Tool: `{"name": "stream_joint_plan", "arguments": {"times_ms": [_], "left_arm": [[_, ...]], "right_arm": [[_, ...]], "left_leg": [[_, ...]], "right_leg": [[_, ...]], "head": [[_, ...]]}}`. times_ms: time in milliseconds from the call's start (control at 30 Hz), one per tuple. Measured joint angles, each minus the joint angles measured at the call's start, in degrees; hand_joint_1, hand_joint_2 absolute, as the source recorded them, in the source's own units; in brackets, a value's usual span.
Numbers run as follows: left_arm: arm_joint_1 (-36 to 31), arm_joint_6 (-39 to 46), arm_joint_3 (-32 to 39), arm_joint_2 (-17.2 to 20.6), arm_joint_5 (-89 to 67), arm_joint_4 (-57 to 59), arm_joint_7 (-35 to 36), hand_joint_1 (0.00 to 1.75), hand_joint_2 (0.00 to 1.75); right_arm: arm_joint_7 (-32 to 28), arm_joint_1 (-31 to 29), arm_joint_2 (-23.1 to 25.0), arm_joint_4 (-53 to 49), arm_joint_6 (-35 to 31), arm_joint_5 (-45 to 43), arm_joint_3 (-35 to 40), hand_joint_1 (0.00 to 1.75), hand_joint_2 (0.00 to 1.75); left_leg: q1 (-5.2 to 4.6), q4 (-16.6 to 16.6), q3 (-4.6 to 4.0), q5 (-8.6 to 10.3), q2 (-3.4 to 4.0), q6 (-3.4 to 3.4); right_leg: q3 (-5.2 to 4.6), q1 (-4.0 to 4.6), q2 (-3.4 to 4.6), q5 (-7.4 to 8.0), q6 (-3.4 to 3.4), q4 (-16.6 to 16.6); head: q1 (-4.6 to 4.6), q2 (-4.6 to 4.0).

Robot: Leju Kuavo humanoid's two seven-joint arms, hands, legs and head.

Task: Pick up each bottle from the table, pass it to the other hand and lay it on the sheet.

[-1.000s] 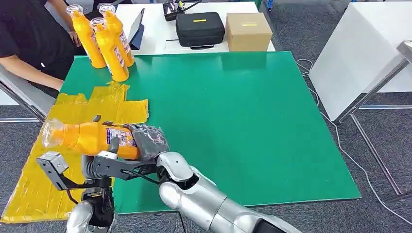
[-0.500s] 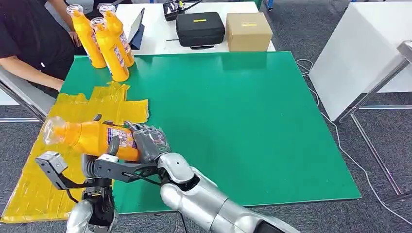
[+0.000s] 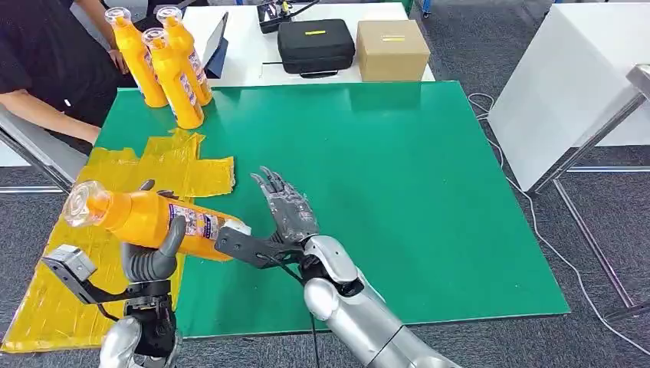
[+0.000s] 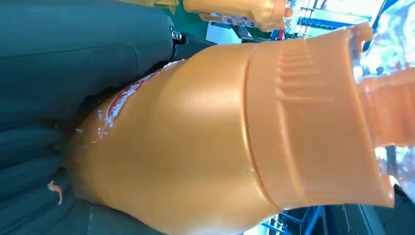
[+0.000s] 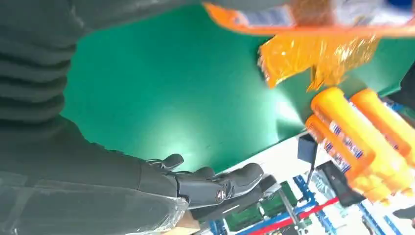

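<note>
I've got the bottle (image 3: 153,220) in left robot hand (image 3: 149,257) at mid-body, right robot hand (image 3: 285,207) wide open w/ nothing; looks full, heavy, slick, so grip near label.

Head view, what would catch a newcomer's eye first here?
An orange bottle lying sideways in the left robot hand, above the edge of the crinkled yellow sheet. Beside it, the right robot hand is spread open over the green table. Three more orange bottles stand at the table's far left corner.
</note>
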Motion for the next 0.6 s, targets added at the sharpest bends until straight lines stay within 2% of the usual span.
{"name": "stream_joint_plan", "arguments": {"times_ms": [400, 467, 500, 533, 600], "left_arm": [[0.0, 2.4, 0.0, 0.3, -2.6, 0.0, -1.5, 1.75, 1.75], [0.0, 7.4, 0.1, 0.5, -8.0, 0.0, -3.2, 1.75, 1.75], [-0.6, 26.5, 0.1, 0.7, -28.5, 0.7, -5.8, 1.75, 1.75], [-0.7, 33.5, 0.6, 0.4, -43.4, 1.8, -5.9, 1.75, 1.75], [-0.5, 34.7, 2.6, -1.1, -56.2, 3.2, -6.7, 1.75, 1.75]], "right_arm": [[-1.0, 0.9, -1.1, -1.5, -0.8, 0.0, -1.0, 0.00, 0.00], [-1.3, 1.4, -1.8, -2.8, -1.5, -0.1, -1.6, 0.00, 0.00], [-1.6, 2.4, -3.1, -6.3, -1.4, -1.6, -3.1, 0.00, 0.00], [-2.2, 2.7, -3.8, -8.2, -1.0, -3.0, -4.2, 0.00, 0.00], [-2.9, 2.7, -4.5, -9.6, -0.2, -4.4, -5.2, 0.00, 0.00]], "left_leg": [[0.02, 0.0, 0.00, 0.00, 0.00, 0.00], [0.01, 0.0, 0.00, 0.00, 0.00, 0.00], [-0.01, 0.0, -0.01, 0.00, -0.02, 0.00], [-0.03, 0.0, -0.01, 0.00, -0.04, 0.00], [-0.06, 0.0, -0.01, 0.00, -0.08, 0.00]], "right_leg": [[0.00, 0.01, 0.00, 0.00, 0.00, 0.0], [0.00, 0.01, 0.00, 0.00, 0.00, 0.0], [0.00, 0.00, 0.00, 0.00, 0.00, 0.0], [0.01, -0.02, 0.00, 0.00, 0.00, 0.0], [0.03, -0.06, -0.01, 0.00, 0.00, 0.0]], "head": [[0.00, 0.00], [0.00, -0.02], [0.00, 0.00], [-0.02, -0.02], [0.00, 0.00]]}}
